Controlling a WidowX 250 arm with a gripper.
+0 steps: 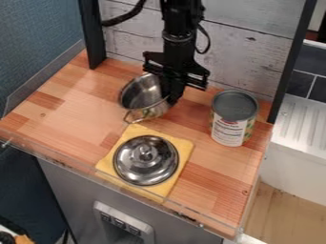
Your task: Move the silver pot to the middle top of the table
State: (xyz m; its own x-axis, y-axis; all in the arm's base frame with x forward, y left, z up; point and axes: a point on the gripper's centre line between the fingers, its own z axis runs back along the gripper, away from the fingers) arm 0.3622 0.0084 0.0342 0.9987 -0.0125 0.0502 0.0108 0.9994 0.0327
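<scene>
Yellow cloth (185, 148) bears the lid (146, 160). The gripper (171, 96) clasps the tilted silver pot (140, 96) near the table's (81, 95) top middle; levelling and release likely remain.

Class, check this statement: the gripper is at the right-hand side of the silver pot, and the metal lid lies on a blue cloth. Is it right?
Not the cloth's colour: the camera view shows the metal lid on a yellow cloth. The rest stands.

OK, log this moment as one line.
silver pot: tilted, at gripper | hold: unclear | lid: on yellow cloth | can: upright, image right
</scene>
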